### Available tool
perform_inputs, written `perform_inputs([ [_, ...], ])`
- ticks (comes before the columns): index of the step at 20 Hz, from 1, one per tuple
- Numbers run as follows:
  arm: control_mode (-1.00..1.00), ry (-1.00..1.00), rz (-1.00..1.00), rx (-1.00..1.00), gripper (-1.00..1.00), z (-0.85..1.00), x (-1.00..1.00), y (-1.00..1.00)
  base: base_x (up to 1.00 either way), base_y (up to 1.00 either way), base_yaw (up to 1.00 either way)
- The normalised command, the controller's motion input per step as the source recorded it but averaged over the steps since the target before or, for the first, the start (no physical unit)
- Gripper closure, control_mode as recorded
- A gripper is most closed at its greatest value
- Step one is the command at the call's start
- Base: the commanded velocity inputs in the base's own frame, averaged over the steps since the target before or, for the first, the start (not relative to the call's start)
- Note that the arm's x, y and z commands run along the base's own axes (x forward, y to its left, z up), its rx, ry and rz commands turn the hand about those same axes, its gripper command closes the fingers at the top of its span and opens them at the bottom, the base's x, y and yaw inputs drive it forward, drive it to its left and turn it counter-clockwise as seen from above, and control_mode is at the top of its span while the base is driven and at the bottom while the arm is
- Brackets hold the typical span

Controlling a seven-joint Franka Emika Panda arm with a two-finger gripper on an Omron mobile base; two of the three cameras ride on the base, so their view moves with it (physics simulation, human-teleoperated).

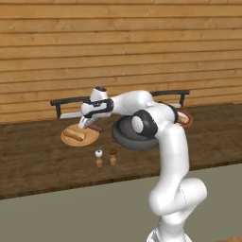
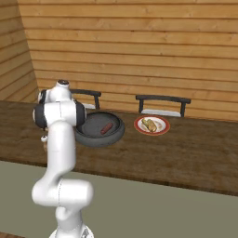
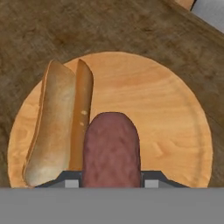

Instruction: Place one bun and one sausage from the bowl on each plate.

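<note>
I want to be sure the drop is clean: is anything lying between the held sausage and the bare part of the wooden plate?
Nothing visible does. The gripper holds the sausage over the wooden plate. The bun lies on the plate beside it, to one side in the hand view; the wood ahead and on the other side is bare.

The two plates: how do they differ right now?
The wooden plate is plain tan; the red-rimmed plate has a pale centre. The wooden plate sits left of the bowl, the red-rimmed one right of it. The wooden plate holds a bun, with the hand holding a sausage above it; the red-rimmed plate holds only a bun. Both are round and flat.
</note>
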Motion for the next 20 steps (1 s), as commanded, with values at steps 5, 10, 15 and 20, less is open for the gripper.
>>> perform_inputs([
  [5, -1.0, -0.06, 0.0, 0.0, 1.0, -0.03, 0.13, 0.43, 0.0, 0.0, 0.0],
  [10, -1.0, -0.03, 0.0, 0.0, -1.0, -0.02, 0.08, 0.26, 0.0, 0.0, 0.0],
  [15, -1.0, 0.0, 0.0, 0.0, -1.0, 0.0, 0.14, 0.0, 0.0, 0.0, 0.0],
  [20, -1.0, -0.04, 0.0, 0.0, -1.0, 0.0, 0.14, 0.0, 0.0, 0.0, 0.0],
])
